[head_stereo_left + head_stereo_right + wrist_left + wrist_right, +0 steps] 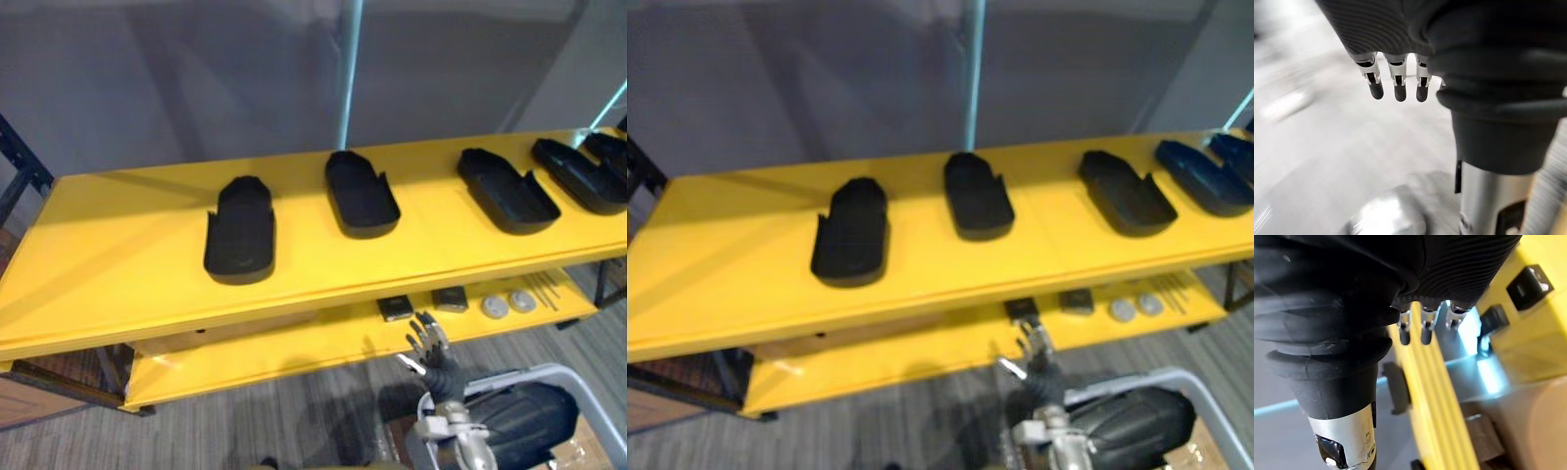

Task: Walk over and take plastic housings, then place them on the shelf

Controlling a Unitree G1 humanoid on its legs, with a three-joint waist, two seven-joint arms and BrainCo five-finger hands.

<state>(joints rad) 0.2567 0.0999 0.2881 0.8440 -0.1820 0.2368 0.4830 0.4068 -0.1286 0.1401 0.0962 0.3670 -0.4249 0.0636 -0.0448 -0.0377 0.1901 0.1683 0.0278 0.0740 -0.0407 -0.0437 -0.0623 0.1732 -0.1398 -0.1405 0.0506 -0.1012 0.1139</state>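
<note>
Several black plastic housings lie in a row on the top board of a yellow shelf (118, 255): one at the left (240, 227), one in the middle (361, 192), one further right (506, 189), and more at the far right end (578, 173). My right hand (428, 343) is raised below the shelf's front edge with straight fingers and holds nothing. In the right wrist view its fingers (1425, 330) point along the yellow shelf edge. My left hand (1399, 85) hangs over the grey floor, fingers straight and empty.
The lower yellow board (294, 352) carries two small dark boxes (396, 307), two round silver discs (496, 306) and thin rods (545, 291). A light-rimmed bin (578, 377) with a black bulky thing (524, 416) in it stands at the bottom right. A grey wall is behind.
</note>
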